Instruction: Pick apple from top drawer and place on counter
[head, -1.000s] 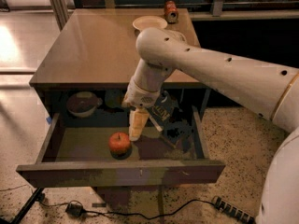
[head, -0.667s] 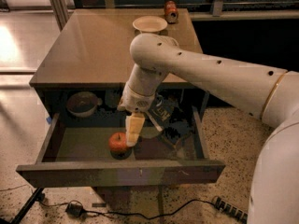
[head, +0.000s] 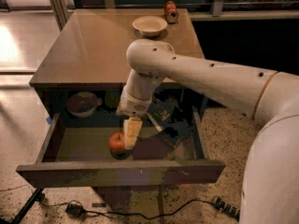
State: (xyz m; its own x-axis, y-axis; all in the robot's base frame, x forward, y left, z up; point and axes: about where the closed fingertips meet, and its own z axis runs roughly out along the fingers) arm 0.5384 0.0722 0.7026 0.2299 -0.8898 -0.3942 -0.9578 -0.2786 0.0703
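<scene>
The apple (head: 116, 143), small and red-orange, lies in the open top drawer (head: 121, 172), left of the middle and near the front panel. My gripper (head: 131, 135) hangs down from the white arm into the drawer. It is right against the apple's right side and overlaps it in this view. I cannot tell whether it touches the apple. The counter (head: 100, 48) is the glossy tan top of the cabinet, above and behind the drawer.
A cream bowl (head: 149, 25) and a red-brown can (head: 171, 11) stand at the counter's far edge. A dark bowl (head: 83, 103) sits at the drawer's back left. Dark packets (head: 171, 126) lie in its right half. Cables (head: 140, 214) run on the floor.
My gripper has moved left and a little lower inside the drawer, from beside the apple to right against its right side. The apple has not moved.
</scene>
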